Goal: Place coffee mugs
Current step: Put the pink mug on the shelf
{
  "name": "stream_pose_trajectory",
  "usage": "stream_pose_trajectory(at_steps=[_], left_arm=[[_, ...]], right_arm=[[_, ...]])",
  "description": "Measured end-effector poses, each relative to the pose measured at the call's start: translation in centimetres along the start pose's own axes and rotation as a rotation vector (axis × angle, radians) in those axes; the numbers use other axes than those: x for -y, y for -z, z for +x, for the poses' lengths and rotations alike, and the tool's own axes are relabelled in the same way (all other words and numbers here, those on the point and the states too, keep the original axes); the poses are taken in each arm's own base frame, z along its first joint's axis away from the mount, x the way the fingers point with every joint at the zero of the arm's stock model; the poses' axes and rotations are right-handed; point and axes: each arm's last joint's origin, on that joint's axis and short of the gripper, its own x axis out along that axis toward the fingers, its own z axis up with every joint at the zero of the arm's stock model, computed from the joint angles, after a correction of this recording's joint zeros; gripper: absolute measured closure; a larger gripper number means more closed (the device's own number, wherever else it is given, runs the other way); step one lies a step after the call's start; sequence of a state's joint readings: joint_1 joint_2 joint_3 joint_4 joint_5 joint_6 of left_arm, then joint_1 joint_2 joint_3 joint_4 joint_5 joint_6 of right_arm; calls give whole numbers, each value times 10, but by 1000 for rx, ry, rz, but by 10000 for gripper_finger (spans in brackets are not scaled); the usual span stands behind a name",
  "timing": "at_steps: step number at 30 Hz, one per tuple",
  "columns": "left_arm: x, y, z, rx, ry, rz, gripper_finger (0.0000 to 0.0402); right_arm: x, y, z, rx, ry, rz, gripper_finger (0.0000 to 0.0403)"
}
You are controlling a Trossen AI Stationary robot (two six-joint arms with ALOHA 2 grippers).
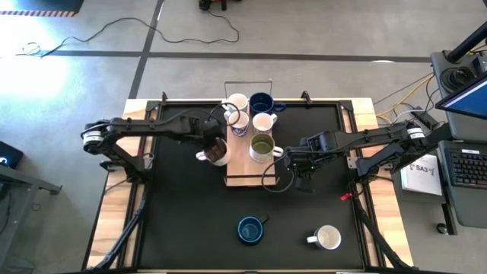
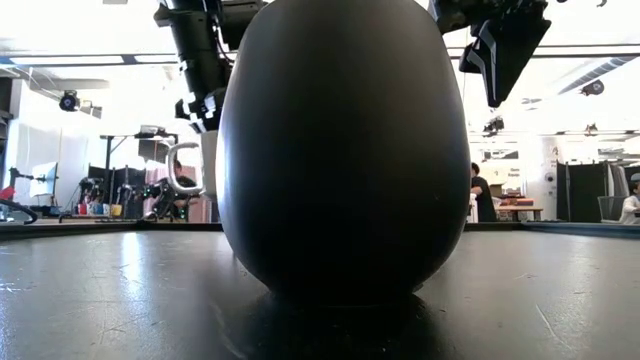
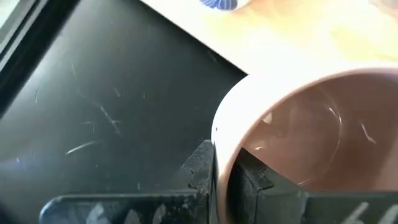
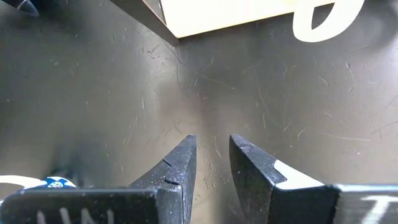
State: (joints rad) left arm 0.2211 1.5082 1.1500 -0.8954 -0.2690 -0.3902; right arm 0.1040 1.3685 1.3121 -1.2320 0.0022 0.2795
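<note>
My left gripper [image 1: 214, 143] is shut on a white mug with a pink inside [image 1: 218, 153] at the left edge of a wooden board [image 1: 245, 169]. On the board stand two white mugs [image 1: 237, 103], a dark blue mug [image 1: 262, 102], an olive green mug [image 1: 262, 147] and a small white mug [image 1: 239, 126]. Another blue mug [image 1: 249, 229] and a white mug [image 1: 328, 238] stand on the black table near its front edge. My right gripper [image 4: 212, 163] hangs open over bare table, to the right of the board. My left gripper pinches the mug's rim wall [image 3: 219, 155], one finger [image 3: 200, 167] outside and one finger [image 3: 250, 177] inside the cup. The fingers come from above, slanting down. The mug [image 2: 205, 165] hangs upright, raised off the table, its handle [image 2: 180, 168] pointing toward the table's left.
A thin wire frame [image 1: 248, 84] rises at the board's far end. In the low view the near blue mug [image 2: 340, 150] fills the middle and hides most of the board. Bare black table lies to the left of the board and between the two front mugs.
</note>
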Motion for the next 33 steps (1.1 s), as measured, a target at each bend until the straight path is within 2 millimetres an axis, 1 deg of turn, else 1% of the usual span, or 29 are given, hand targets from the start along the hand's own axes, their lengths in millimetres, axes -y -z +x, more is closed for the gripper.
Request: stream_pose_trajectory(at_steps=[5, 12, 16, 20, 26, 33], left_arm=[[2, -5, 1, 20, 87, 34, 391], [3, -14, 5, 84, 122, 75, 391], [4, -19, 12, 88, 151, 83, 389], [5, -20, 21, 70, 146, 89, 387], [8, -25, 31, 88, 158, 107, 386], [8, -29, 30, 119, 173, 95, 385]], right_arm=[[0, 0, 0, 1, 0, -2, 319], [0, 0, 0, 3, -1, -2, 319], [0, 0, 0, 2, -1, -1, 319], [0, 0, 0, 3, -1, 0, 319], [0, -1, 0, 6, -2, -1, 319], [0, -1, 0, 7, -2, -2, 319]])
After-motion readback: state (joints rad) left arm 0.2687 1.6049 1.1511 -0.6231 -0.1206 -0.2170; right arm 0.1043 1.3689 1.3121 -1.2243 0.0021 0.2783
